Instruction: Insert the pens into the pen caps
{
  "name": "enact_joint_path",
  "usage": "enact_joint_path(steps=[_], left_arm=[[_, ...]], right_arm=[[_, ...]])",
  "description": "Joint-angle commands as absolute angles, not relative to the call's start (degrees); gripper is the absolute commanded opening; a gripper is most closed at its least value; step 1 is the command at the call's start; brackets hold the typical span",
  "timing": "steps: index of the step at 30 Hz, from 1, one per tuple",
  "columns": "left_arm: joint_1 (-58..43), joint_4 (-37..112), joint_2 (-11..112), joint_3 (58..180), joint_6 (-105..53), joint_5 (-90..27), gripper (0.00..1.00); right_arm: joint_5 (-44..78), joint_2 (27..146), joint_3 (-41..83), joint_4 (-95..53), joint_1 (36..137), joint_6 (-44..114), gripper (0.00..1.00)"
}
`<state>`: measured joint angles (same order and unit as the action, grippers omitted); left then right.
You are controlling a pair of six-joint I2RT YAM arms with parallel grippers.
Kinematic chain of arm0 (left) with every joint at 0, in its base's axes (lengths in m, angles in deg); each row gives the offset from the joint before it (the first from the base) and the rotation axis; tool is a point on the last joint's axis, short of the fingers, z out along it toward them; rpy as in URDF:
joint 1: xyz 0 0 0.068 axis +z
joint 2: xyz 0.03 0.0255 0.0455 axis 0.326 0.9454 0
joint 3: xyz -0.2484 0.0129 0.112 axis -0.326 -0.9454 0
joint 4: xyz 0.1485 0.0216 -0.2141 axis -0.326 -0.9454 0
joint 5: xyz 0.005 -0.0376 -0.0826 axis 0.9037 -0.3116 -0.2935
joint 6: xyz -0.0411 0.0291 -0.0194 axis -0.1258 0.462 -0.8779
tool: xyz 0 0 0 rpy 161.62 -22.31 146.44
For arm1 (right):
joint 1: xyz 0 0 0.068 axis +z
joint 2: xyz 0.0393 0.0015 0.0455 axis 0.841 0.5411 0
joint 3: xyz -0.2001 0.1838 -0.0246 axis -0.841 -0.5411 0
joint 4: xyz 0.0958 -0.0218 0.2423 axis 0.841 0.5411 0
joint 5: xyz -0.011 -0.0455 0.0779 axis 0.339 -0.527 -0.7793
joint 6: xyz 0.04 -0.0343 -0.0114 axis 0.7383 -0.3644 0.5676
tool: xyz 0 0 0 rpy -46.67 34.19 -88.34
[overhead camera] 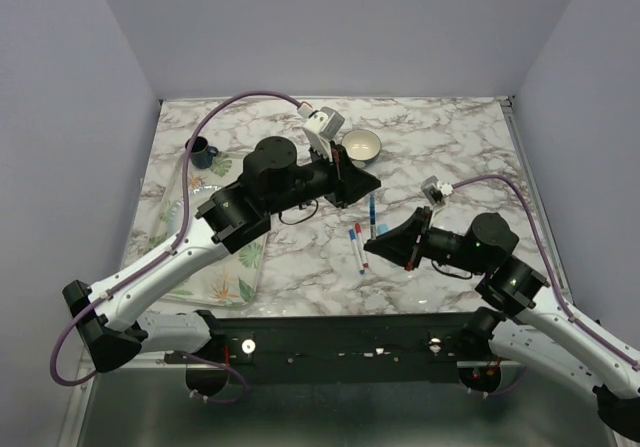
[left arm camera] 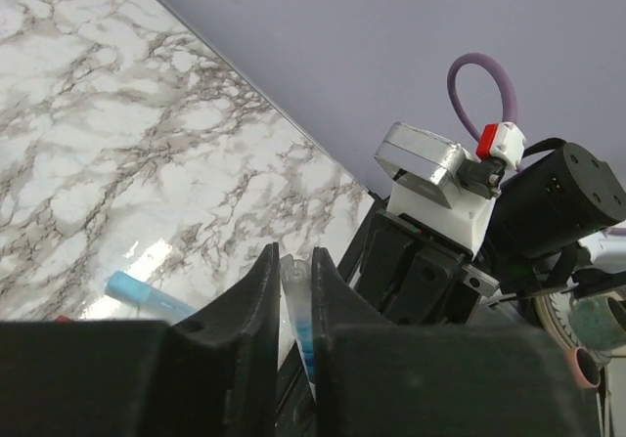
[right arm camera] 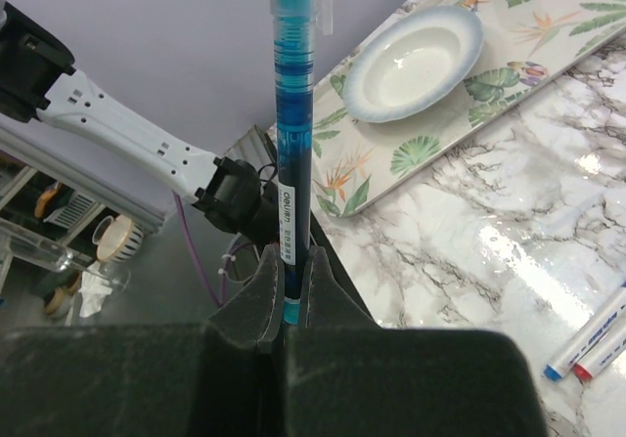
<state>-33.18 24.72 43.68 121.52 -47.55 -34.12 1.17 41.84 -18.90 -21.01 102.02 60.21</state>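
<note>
My left gripper (overhead camera: 362,183) (left arm camera: 293,256) is shut on a clear pen cap with a blue inside (left arm camera: 297,305), held above the table. My right gripper (overhead camera: 370,250) (right arm camera: 291,251) is shut on the lower end of a dark blue pen (right arm camera: 291,144), which sticks straight out from the jaws; its far end looks clear with a clip. Two white pens (overhead camera: 358,243) with red and blue tips lie on the marble between the grippers. The two white pens also show in the right wrist view (right arm camera: 587,344). A light blue marker (left arm camera: 147,297) lies on the table.
A leaf-patterned tray (overhead camera: 215,267) (right arm camera: 528,26) lies at the left with a white plate (right arm camera: 416,61) on it. A dark mug (overhead camera: 200,152) stands at the back left and a bowl (overhead camera: 361,145) at the back centre. The right arm's wrist camera (left arm camera: 430,163) faces my left gripper.
</note>
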Motion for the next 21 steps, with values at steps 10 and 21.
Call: enact_joint_path(steps=[10,21], left_arm=[[-33.18,39.35,38.26,106.77,-63.59,-42.21,0.00],[-33.88,40.59,38.34,101.06,-68.96,-45.90,0.00]], right_arm=[[7.75,40.85,-12.38,-19.88,101.80,57.15,0.01],[11.89,45.33,-2.55,-21.64,101.89,53.01,0.01]])
